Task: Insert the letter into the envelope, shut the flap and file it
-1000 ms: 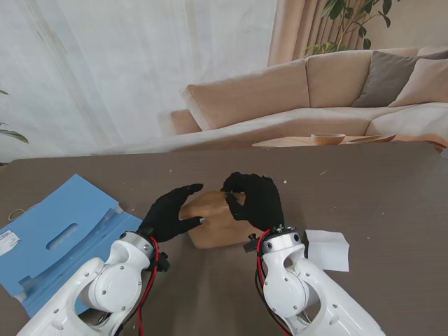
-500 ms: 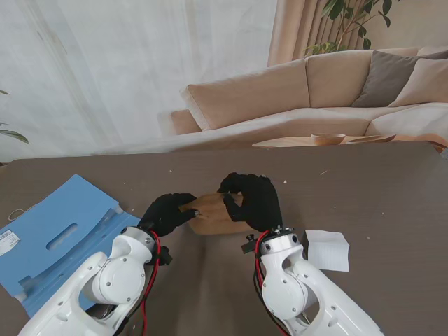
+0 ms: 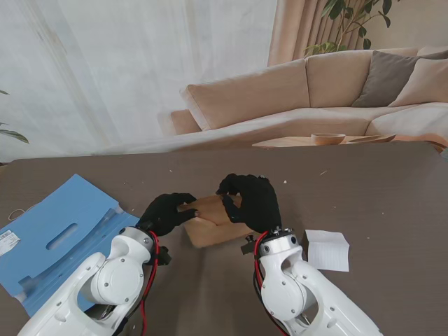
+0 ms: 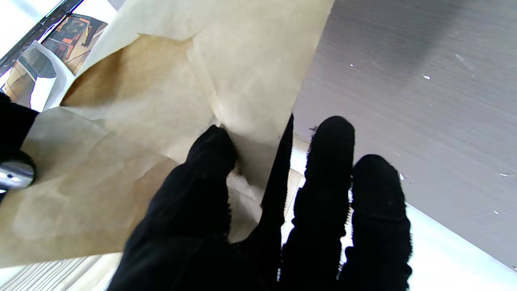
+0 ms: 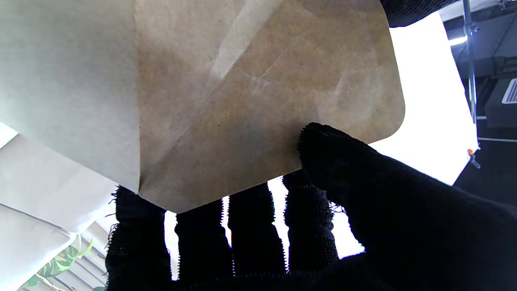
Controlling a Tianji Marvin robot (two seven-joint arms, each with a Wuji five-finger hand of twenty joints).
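From the stand, the tan kraft-paper envelope (image 3: 213,220) is near the table's middle, my left hand (image 3: 168,212) and right hand (image 3: 250,201) both pinching it, the white folded letter (image 3: 327,249) lying to the right. My left wrist shows my fingers (image 4: 210,153) clamping a seam. My right wrist shows my thumb and fingers nipping the flap (image 5: 282,101); I judge I'm opening it, and fetching the letter comes next.

No writing can be read in any of the views. The one candidate is a small white label (image 3: 8,241) stuck on the blue folder (image 3: 63,234) at the table's left edge in the stand's view (it carries dark marks, possibly print or a barcode, too small to make out). The brown envelope (image 3: 213,220) shows bare kraft paper on every face visible to the wrist cameras, and the white sheet (image 3: 327,250) on the right looks blank.
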